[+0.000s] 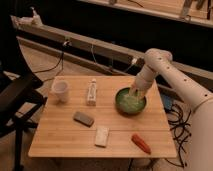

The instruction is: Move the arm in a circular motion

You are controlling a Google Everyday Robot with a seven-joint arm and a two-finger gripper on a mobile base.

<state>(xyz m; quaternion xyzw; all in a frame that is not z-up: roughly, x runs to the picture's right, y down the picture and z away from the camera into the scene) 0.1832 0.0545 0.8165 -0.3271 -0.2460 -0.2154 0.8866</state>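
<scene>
The white tubular arm (170, 75) comes in from the right and bends down at a rounded joint over the wooden table (60, 135). Its gripper (134, 93) points down into the green bowl (131, 102) at the table's back right, near the bowl's far side. The pale fingertips show against the green of the bowl.
On the table are a white cup (60, 90) at the back left, a white bottle (92, 93), a dark grey block (83, 118), a white bar (102, 136) and a red carrot-like item (141, 143). A black chair (17, 100) stands left; cables (175, 112) lie right.
</scene>
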